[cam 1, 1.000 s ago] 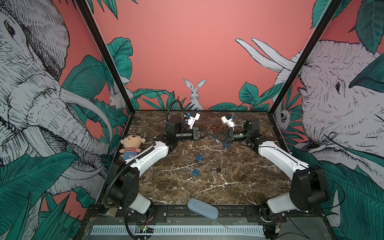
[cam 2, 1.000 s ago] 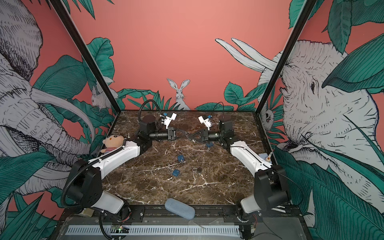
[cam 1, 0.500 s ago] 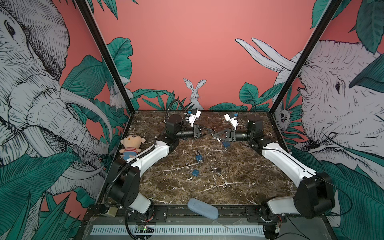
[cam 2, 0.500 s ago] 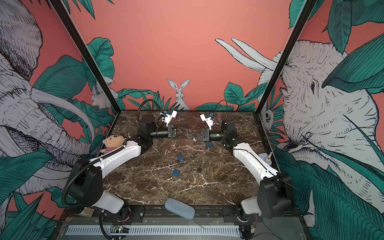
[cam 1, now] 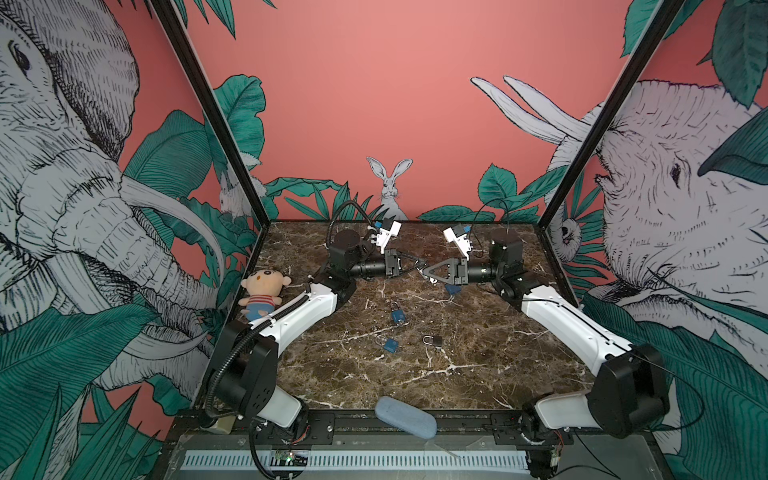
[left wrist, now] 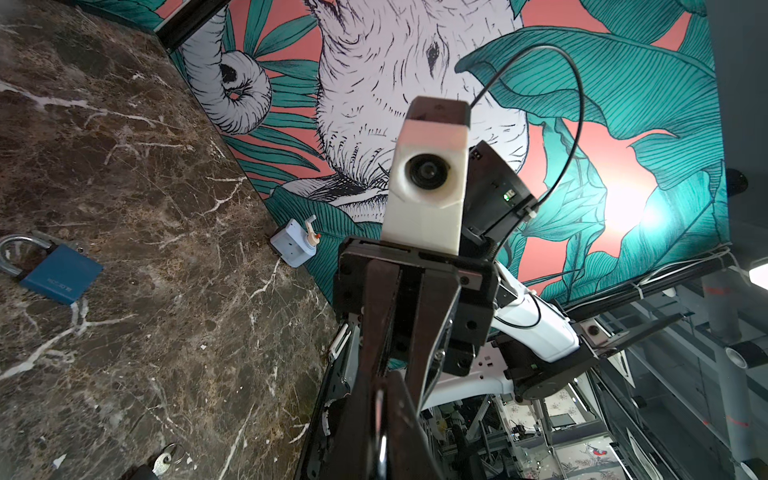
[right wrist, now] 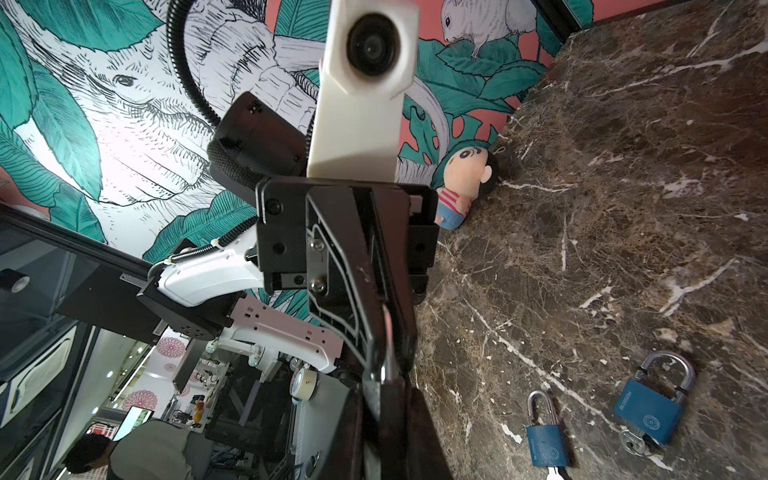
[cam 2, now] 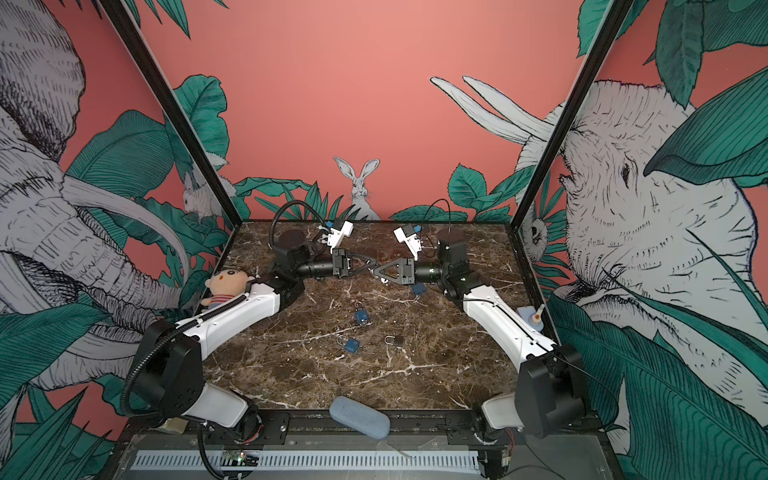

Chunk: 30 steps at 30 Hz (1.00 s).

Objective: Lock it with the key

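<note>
progress-wise we'd call this early. the left gripper (cam 1: 422, 263) and right gripper (cam 1: 423, 272) are both clenched tight, tips nose to nose above the back of the brown marble tabletop (cam 1: 478, 374). in the right wrist view a thin silvery metal key (right wrist: 387, 343) shows right where the tips meet. prob a handover or regrip, but we can't tell which one actually has it. there's a small padlock held between the tips too.

the other locks all lie on the marble. a blue square-bodied padlock (cam 1: 452, 289) is just below the right gripper. a second blue padlock (cam 1: 397, 314) and a third blue padlock (cam 1: 389, 344) sit mid table, w/ a small dark padlock (cam 1: 433, 341) beside the third. in the right wrist view those two mid-table blue ones each show smth silvery at the keyhole end, likely keys. whether any shackle is clicked shut is too small to say.

left to do imo: get the key into a keyhole, turn it, get the shackle closed. so basically everything.

containers: not much. a grey-blue oblong soft pouch (cam 1: 405, 415) lies closed at the front edge, contents hidden. a small pale-blue boxy gadget (cam 2: 530, 318) w/ a white knob sits by the right wall, and we see nothing in it either.
</note>
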Each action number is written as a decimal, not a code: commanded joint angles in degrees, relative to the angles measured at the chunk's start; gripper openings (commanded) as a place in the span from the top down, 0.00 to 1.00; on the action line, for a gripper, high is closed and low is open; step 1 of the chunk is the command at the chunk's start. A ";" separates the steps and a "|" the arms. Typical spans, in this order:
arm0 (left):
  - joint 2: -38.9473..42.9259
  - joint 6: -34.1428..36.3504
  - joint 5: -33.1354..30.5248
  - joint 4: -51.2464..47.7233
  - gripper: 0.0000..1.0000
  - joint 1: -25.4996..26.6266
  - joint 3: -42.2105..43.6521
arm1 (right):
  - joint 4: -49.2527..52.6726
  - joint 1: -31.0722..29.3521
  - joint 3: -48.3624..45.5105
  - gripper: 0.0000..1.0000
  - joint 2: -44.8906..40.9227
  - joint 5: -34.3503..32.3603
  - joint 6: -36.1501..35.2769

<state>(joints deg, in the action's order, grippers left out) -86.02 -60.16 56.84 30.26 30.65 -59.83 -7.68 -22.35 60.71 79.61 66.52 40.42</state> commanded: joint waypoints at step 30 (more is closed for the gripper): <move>3.85 -2.59 -6.23 4.30 1.00 -4.11 -0.30 | -24.18 3.76 -7.56 0.56 -0.74 -1.66 13.35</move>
<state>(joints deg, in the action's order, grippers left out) -83.77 -62.46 50.78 31.29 26.57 -57.36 -25.26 -18.41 53.56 80.84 63.88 51.13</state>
